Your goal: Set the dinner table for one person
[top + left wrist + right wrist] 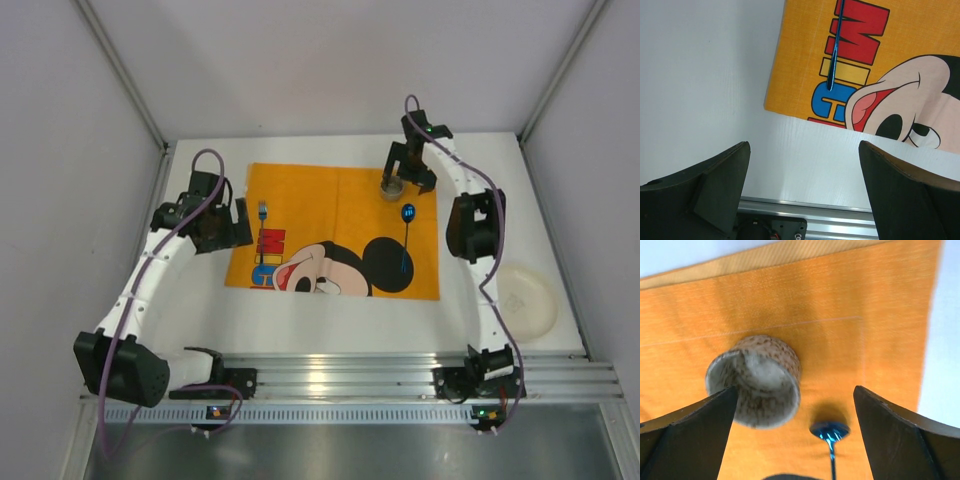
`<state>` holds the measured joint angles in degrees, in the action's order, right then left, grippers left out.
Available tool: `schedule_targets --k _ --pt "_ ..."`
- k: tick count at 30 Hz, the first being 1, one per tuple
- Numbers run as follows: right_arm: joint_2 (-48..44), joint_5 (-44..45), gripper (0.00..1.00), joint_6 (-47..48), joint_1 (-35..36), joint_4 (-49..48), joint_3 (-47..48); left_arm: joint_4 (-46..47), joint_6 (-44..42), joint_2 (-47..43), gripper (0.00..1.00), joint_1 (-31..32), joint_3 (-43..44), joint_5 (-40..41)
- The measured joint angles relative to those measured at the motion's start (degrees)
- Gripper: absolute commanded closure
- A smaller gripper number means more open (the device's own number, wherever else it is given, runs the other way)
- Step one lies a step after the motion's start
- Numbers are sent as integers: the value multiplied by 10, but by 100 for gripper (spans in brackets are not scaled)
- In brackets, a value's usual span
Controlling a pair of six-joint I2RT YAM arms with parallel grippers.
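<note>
Top view: the smooth white worktop [330, 325] lies flat with its long side running left to right. It carries a woven orange mat [320, 200]. A thin blue fork [262, 212] and spoon [407, 235] lie on the mat, handles toward the bases. A round plate [525, 300] sits near the right edge.

Left wrist: I see the left tool [804, 150] spread over bare worktop beside the mat's corner.

Right wrist: the right tool [795, 390] is spread, with a speckled round cup [755, 380] between its fingers.

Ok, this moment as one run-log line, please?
left end effector: open, beside mat | right end effector: open, over cup | fork, spoon: on mat | plate: off mat
</note>
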<state>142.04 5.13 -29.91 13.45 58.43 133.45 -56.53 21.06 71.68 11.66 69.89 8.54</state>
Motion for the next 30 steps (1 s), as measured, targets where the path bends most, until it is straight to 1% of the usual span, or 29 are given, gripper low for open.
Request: schedule_targets --k 3,4,7,10,11,12,14,16,17,20,23,30 --pt "-64 17 0 21 -10 -2 -35 0 0 -3 5 0 -5 -3" --pt "-100 26 0 29 -17 -5 -56 0 0 -4 5 0 -8 -4" --pt "-243 55 0 49 -55 -25 -158 0 -2 -5 5 0 -21 -13" --pt "-392 70 0 62 -127 -46 -271 5 -2 -6 5 0 -34 -28" --pt "-442 67 2 63 -168 -67 -322 8 -2 -6 5 1 -37 -33" --pt "-478 53 8 63 -204 -74 -364 10 -2 -6 5 2 -40 -38" --pt "-530 18 9 59 -286 -99 -471 17 -2 -6 5 8 -44 -46" --pt "-545 -12 9 57 -351 -104 -571 26 -2 -6 5 20 -48 -52" --pt "-543 -23 9 57 -370 -108 -620 29 -2 -6 6 25 -50 -56" --pt "-529 -44 9 66 -378 -92 -728 40 0 -6 5 43 -60 -65" --pt "-525 -58 9 75 -372 -83 -755 48 4 -9 6 56 -75 -71" --pt "-501 -85 10 78 -372 -122 -742 50 18 -42 5 67 -101 -69"
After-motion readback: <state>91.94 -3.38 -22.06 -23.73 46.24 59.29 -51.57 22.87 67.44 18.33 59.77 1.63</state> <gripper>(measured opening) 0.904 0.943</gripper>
